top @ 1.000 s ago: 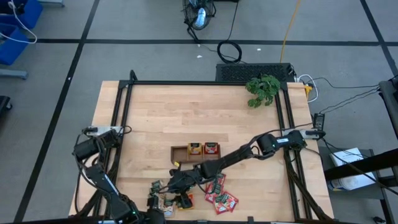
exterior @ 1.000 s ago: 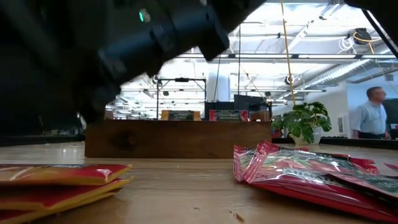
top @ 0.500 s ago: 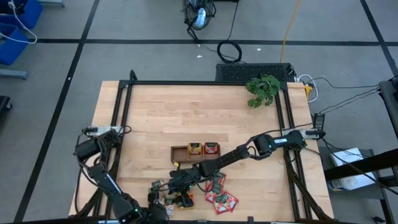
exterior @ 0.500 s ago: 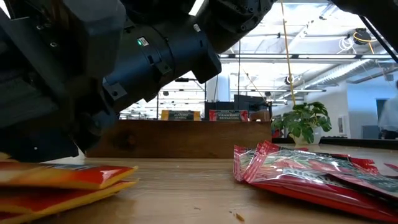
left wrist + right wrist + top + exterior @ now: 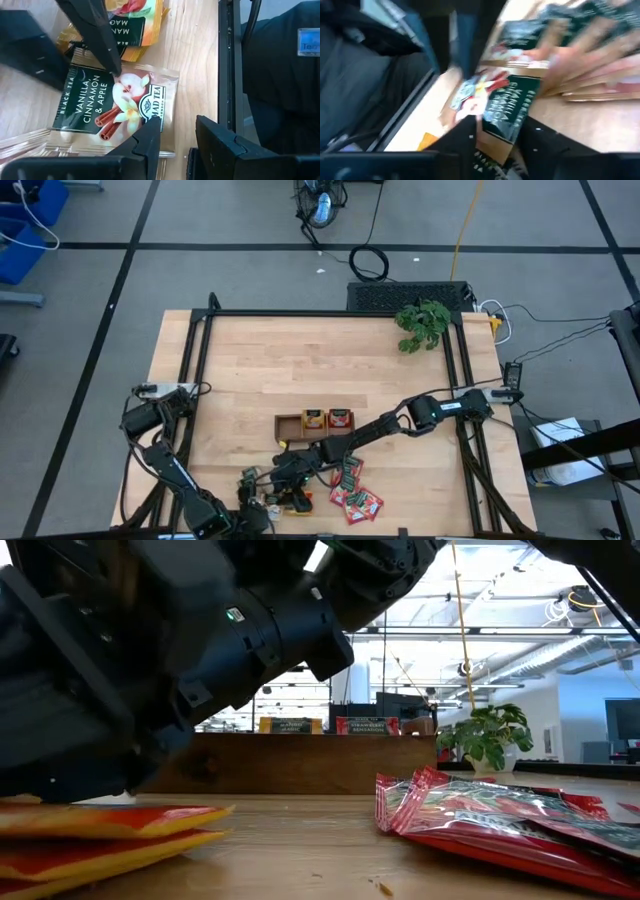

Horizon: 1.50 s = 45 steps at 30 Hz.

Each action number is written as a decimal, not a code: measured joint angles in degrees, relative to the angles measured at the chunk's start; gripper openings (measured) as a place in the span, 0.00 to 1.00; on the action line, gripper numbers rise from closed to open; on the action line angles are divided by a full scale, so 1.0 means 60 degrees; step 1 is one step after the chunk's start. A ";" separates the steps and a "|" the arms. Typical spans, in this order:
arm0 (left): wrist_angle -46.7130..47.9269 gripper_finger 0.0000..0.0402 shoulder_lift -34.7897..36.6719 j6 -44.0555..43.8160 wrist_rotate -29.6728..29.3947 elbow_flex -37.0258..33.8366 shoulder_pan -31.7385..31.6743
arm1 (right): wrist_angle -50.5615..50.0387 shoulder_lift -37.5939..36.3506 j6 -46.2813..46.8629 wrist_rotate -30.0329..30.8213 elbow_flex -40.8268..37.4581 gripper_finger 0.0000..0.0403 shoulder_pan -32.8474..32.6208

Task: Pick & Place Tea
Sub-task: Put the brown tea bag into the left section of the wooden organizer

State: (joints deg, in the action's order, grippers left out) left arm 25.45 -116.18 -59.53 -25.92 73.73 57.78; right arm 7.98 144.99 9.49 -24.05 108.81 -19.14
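The job looks barely begun. On the wooden worktop (image 5: 300, 370) the brown three-compartment tray (image 5: 290, 426) already holds tea upright in its middle and right compartments, while its left compartment looks bare; most of the sachets still lie loose near the worktop's front edge. A fan of red sachets (image 5: 355, 492) sits toward the front right of the tray, and an orange stack (image 5: 100, 840) lies at the front, just beside a dark green sachet (image 5: 107, 107) marked vanilla, cinnamon and apple. That green sachet lies flat on the wood, face up, partly overlapping the orange ones; being square it has no real long axis, and I cannot tell from the overhead picture which worktop edge its lettering runs toward. The right gripper (image 5: 292, 480) reaches down over this front cluster, and its own camera shows the green sachet between its dark fingers (image 5: 465, 142); the jaws are partway in, but whether they have it clamped I cannot tell, since that picture is smeared. The left gripper (image 5: 175, 145) is low at the front edge beside the same sachet, jaws a little apart with nothing between them. The sachets still loose have yet to be carried back to the tray.
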 joint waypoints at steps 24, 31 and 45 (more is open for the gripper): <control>0.0893 0.32 0.0135 0.0923 -0.1151 0.1242 0.0460 | -0.1393 -0.1284 -0.2552 0.1078 0.0121 0.00 -0.0150; 0.2627 0.32 0.0142 0.0697 -0.2288 0.2217 0.0907 | -0.1973 -0.1447 -0.2936 0.2087 0.0114 0.00 -0.0344; 0.3575 0.32 0.0135 -0.0797 -0.3750 0.2153 0.1680 | -0.3755 -0.2416 -0.3548 0.5106 0.0103 0.00 -0.0638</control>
State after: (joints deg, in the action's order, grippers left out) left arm 46.90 -115.37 -64.31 -48.42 86.65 67.86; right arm -14.55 130.50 -11.79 6.58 109.43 -22.97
